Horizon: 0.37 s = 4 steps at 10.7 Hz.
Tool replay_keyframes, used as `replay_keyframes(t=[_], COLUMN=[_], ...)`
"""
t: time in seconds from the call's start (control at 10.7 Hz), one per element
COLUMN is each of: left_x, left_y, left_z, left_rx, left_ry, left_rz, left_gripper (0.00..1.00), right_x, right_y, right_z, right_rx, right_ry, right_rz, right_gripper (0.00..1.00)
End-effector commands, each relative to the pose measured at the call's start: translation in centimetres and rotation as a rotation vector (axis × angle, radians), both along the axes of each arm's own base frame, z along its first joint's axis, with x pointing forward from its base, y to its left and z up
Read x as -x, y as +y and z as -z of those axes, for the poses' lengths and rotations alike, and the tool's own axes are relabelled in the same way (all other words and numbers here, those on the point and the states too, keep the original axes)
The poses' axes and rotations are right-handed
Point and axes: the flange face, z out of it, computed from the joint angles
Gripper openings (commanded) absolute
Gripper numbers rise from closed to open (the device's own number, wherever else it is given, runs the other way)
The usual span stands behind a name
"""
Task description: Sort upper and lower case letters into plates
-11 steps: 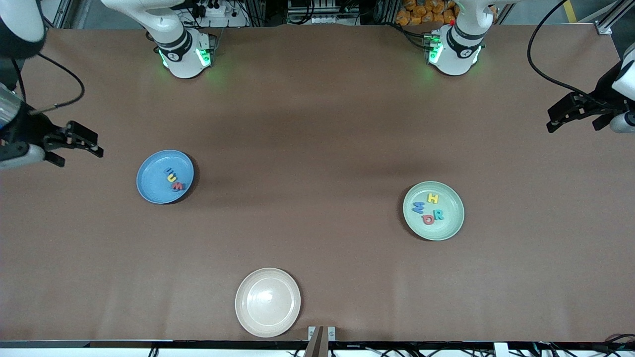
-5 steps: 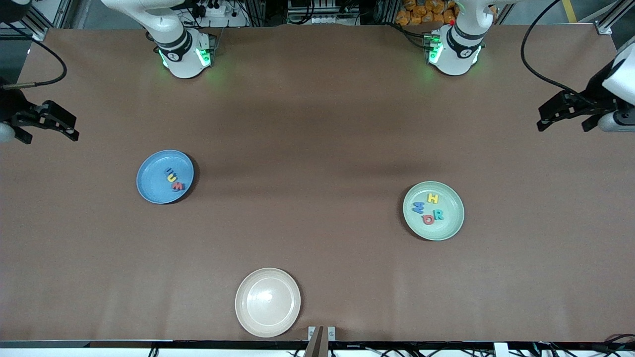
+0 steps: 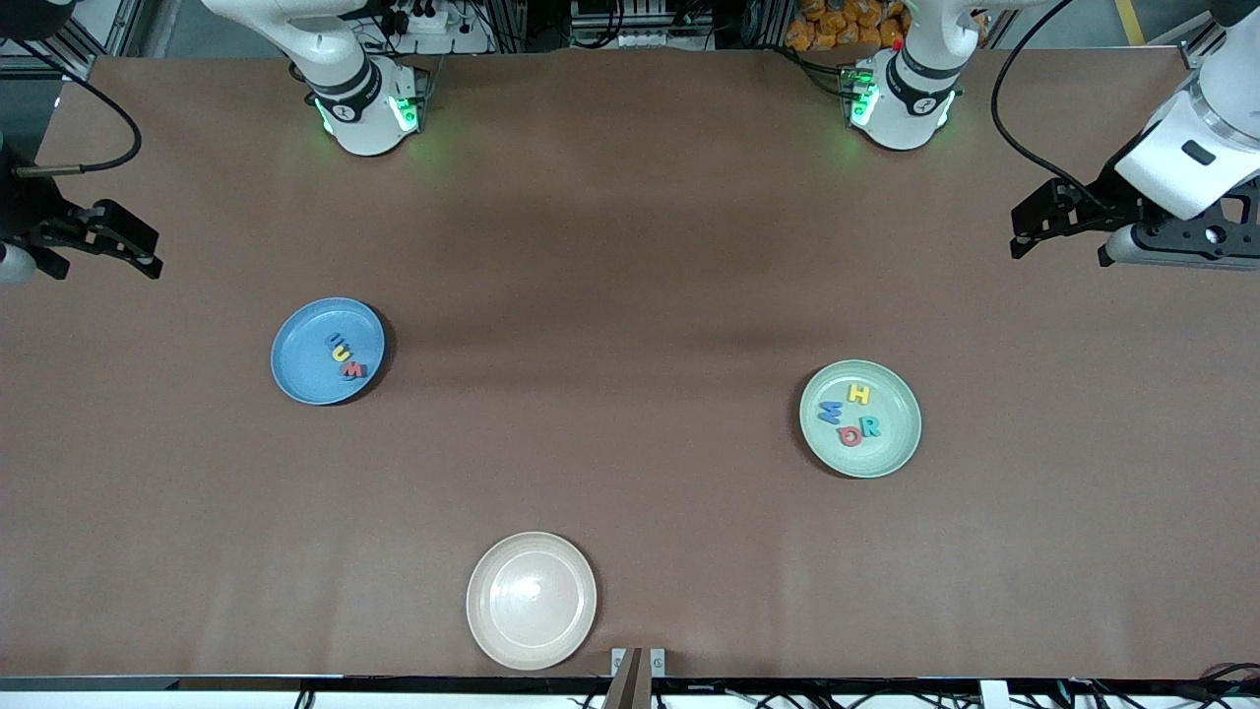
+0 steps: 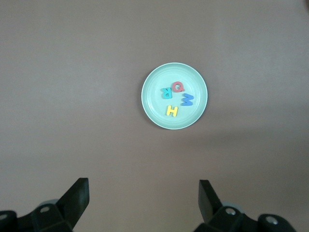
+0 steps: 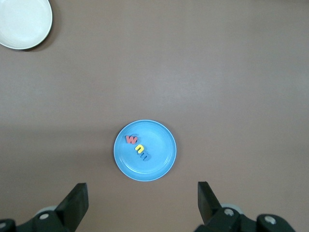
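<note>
Since the earlier frames the right arm has pulled back toward its end of the worktop (image 3: pixel 630 246) and the left arm has moved inward, while the letters are lying unmoved. The red w (image 5: pixel 130 139), a yellow letter (image 5: pixel 139 149) and a blue one (image 5: pixel 145 155) are sitting in the blue plate (image 3: pixel 295 384) toward the right arm's end, and the H (image 4: pixel 172 111), M (image 4: pixel 187 100), R (image 4: pixel 166 92) and red Q (image 4: pixel 177 86) are resting in the pale green plate (image 3: pixel 891 453) toward the left arm's end. The left tool (image 3: pixel 1058 222) and right tool (image 3: pixel 123 241) are hanging over bare worktop near their own ends, fingers spread apart and holding nothing, and the cream-white plate (image 3: pixel 492 630) is lying nearest the front camera.
</note>
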Motion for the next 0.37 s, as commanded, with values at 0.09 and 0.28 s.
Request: replay_keyframes(t=[0.09, 0.28], left_x=[0.10, 0.10], left_y=[0.26, 0.26], left_z=[-0.27, -0.27], left_rx=[0.012, 0.012], left_ry=[0.003, 0.003], left_rz=[-0.001, 0.002], left_gripper=[1.00, 1.00], right_x=[0.40, 0.58], right_y=[-0.22, -0.21], right_z=[-0.47, -0.57], right_rx=[-0.079, -0.088], right_ry=[0.042, 0.046], right_rz=[0.019, 0.002], right_gripper=[1.00, 1.00])
